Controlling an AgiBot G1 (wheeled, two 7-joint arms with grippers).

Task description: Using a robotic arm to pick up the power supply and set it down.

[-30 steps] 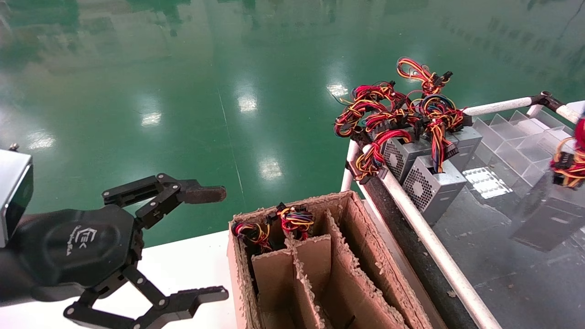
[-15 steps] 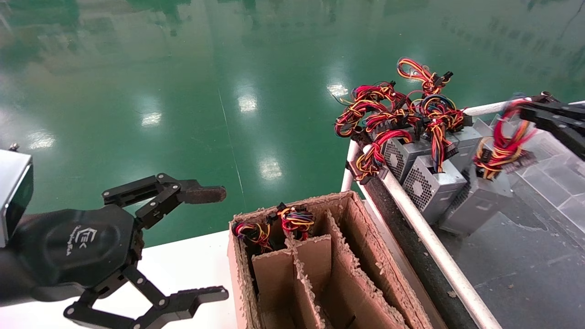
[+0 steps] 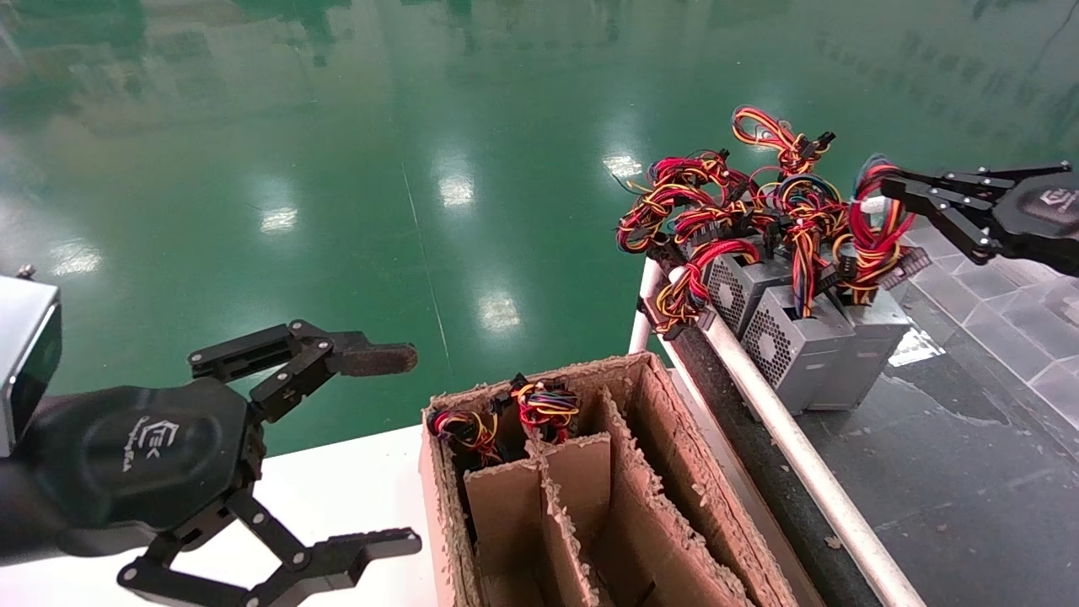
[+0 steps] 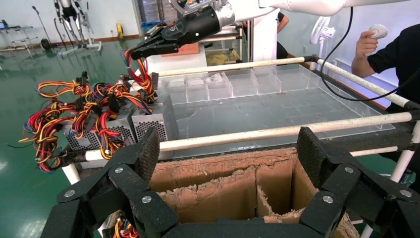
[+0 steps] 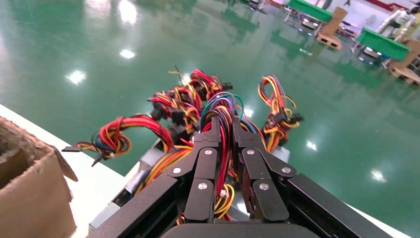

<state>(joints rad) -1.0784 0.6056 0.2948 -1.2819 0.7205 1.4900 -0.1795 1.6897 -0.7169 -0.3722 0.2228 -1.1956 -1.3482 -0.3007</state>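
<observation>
The power supply (image 3: 877, 324) is a grey metal box standing on the dark tabletop (image 3: 952, 497), pressed against the right side of the other grey units. Its looped red, yellow and blue wire bundle (image 3: 872, 215) rises from the box. My right gripper (image 3: 895, 190) is shut on that loop above the box. The right wrist view shows the wires (image 5: 223, 106) pinched between the right gripper's (image 5: 224, 126) black fingers. My left gripper (image 3: 413, 448) hangs open and empty at the lower left, near the cardboard box; it also shows in the left wrist view (image 4: 230, 153).
A worn cardboard box (image 3: 674, 472) with dividers holds two wired units (image 3: 548, 405) in its far cells. Other grey vented units (image 3: 788, 346) with tangled wires cluster at the table's corner. A white rail (image 3: 784, 438) edges the table. Clear compartments (image 4: 233, 84) lie beyond. A person (image 4: 391, 54) stands behind.
The right gripper has carried the power supply leftward from the right edge of view and lowered it against the cluster of units. The left arm has not moved.
</observation>
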